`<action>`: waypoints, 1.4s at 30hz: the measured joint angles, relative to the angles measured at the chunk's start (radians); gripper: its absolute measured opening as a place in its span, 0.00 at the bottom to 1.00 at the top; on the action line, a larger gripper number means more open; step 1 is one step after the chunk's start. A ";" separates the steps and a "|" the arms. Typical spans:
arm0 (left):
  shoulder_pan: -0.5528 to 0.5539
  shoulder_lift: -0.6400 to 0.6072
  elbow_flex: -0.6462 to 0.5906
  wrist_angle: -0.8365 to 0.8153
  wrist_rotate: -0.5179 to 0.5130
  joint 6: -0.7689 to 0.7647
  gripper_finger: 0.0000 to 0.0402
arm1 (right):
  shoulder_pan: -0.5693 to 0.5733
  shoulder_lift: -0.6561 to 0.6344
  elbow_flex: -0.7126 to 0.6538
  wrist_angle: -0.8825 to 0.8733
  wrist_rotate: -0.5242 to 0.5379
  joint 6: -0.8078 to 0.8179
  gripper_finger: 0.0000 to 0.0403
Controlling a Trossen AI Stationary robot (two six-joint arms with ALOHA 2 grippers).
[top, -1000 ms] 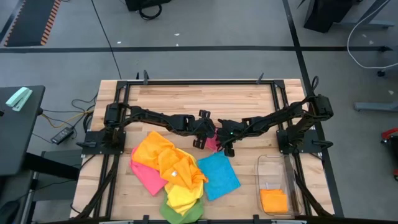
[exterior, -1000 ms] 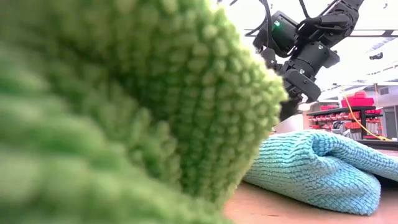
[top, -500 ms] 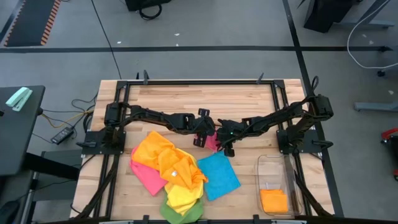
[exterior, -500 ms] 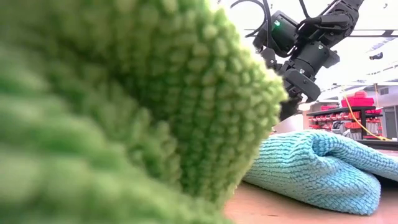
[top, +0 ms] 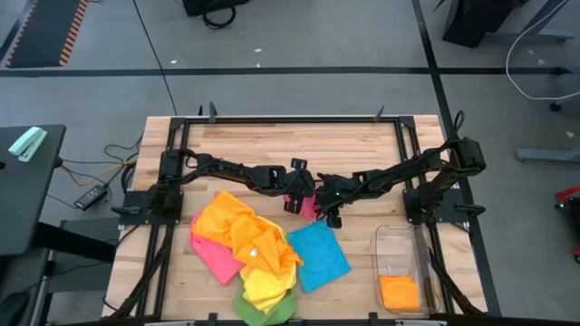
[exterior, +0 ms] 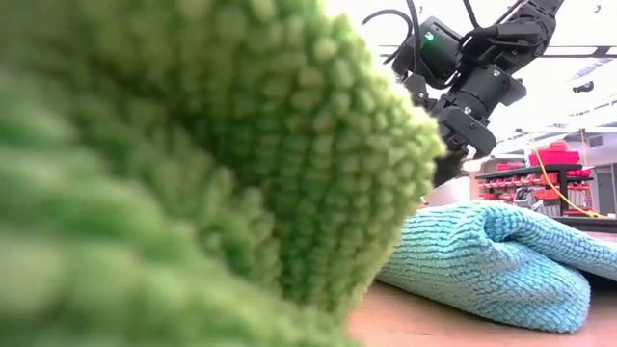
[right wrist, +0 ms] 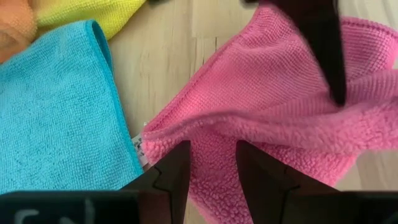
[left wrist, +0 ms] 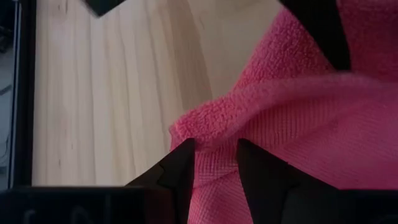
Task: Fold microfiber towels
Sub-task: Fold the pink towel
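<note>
A pink microfiber towel lies bunched at the table's middle, and both grippers meet on it. My left gripper comes from the left and is closing on it; my right gripper comes from the right and is part open at it. On the near left, orange, pink, yellow and green towels lie heaped. A blue towel lies flat beside the heap. In the low view the green towel fills the foreground before the blue one. My left gripper is closing its two parted fingers on a bunched fold of the pink towel, slanting down from the table's left. Pink cloth spreads beyond the fingers onto the wood. My right gripper holds its two fingers apart at the towel's rolled edge, near the corner with the white label, slanting down from the table's right. The edge stands up as a ridge; the cloth beyond it lies on the table.
A clear plastic bin stands at the near right with a folded orange towel inside. Black frame rails border the table. Bare wood lies behind the grippers.
</note>
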 joint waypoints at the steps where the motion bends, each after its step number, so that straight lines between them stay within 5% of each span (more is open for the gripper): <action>1: -0.001 0.003 0.000 0.000 -0.002 0.003 0.32 | 0.000 0.000 0.000 -0.002 0.000 -0.001 0.34; 26: -0.039 0.007 -0.002 0.045 -0.097 0.083 0.27 | 0.001 0.000 -0.002 -0.006 -0.003 -0.001 0.34; 42: -0.039 0.007 -0.002 0.066 -0.090 0.073 0.33 | 0.001 -0.034 -0.001 -0.034 0.002 -0.021 0.34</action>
